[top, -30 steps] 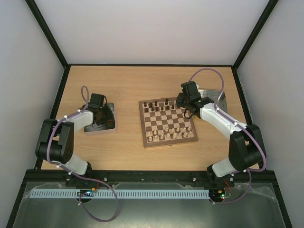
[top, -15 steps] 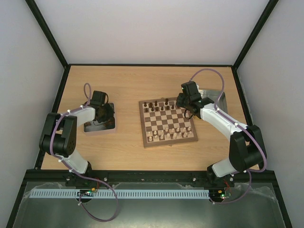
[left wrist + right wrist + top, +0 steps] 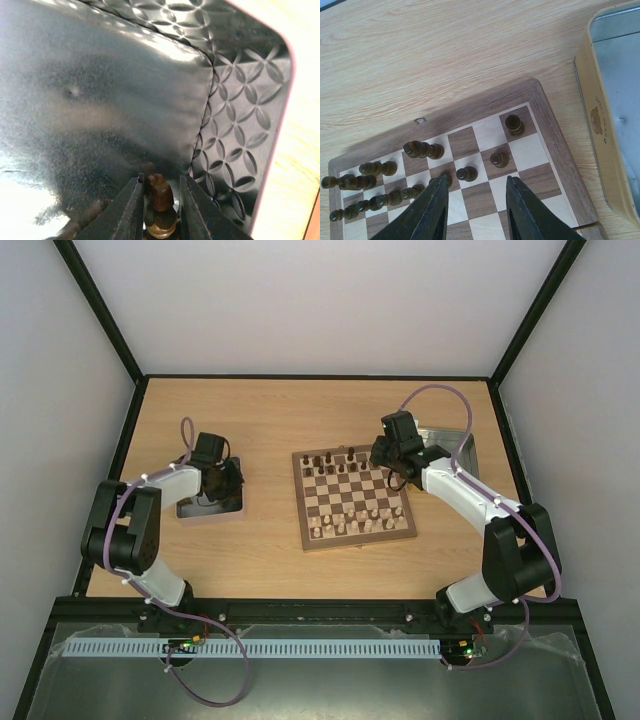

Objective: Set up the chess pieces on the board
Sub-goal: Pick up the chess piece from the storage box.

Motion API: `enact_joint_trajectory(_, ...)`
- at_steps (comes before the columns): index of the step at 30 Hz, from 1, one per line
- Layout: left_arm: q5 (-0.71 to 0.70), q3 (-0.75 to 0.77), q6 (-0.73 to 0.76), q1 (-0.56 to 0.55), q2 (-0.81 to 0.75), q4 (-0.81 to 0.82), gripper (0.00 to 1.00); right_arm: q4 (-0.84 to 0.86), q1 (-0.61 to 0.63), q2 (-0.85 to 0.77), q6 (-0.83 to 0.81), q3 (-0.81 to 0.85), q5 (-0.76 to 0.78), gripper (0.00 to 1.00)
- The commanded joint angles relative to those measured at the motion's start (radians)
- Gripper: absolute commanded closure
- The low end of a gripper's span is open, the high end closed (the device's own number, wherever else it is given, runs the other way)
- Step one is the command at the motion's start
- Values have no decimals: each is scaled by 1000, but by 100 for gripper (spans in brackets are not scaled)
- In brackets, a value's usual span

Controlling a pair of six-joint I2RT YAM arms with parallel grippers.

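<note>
chess pieces (image 3: 466, 173) of the dark set stand along the far rows of the board (image 3: 555, 150), which lies on the table right of centre. the pale pieces (image 3: 350, 525) fill its near rows. one more dark piece (image 3: 159, 192) is off the board, down in the left tray (image 3: 240, 100), close to where the smooth floor meets the patterned wall.

the left gripper (image 3: 160, 181) has its fingers drawn in tight on either side of that piece and appears to pinch it. its lower part runs out of the wrist view, so i cannot tell whether it is upright or leaning in the grip. the right gripper (image 3: 476, 182) hangs over the far right corner of the board, fingers partly apart with nothing between them. the right tray (image 3: 600, 125) sits just beside the board's right edge.

the weak spot is likely the hold itself. turned wood is round and smooth, and narrow tips on a curved waist can let the piece swivel or slide out on the lift. the tray wall is near, so a sideways pull before the piece is high enough could catch its base and knock it loose or drag the tray.

over the board the trouble would be crowding. the far rows are already partly filled, so a piece coming down tilted could tip on release or push a neighbour over. the right arm also occupies the far right corner, so a reach from the left side towards it risks the two arms meeting.
</note>
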Motion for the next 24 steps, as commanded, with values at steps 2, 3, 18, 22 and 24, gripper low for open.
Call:
enact_joint_trajectory(2, 7, -3, 17, -5, 1, -35, 84, 18, -4, -26, 16, -10, 7, 69)
enact_joint_trajectory(3, 5, 0, 19, -4, 4, -38, 88, 18, -4, -29, 16, -12, 6, 69)
enact_joint_trajectory(18, -164, -16, 87, -52, -271, -41, 98, 35, -4, -63, 27, -25, -2, 69)
enact_joint_trajectory(22, -199, -23, 116, -142, -361, 24, 98, 55, -4, -89, 36, -48, 2, 69)
enact_joint_trajectory(24, -235, -35, 132, -218, -383, 73, 97, 77, -4, -109, 56, -67, 7, 69)
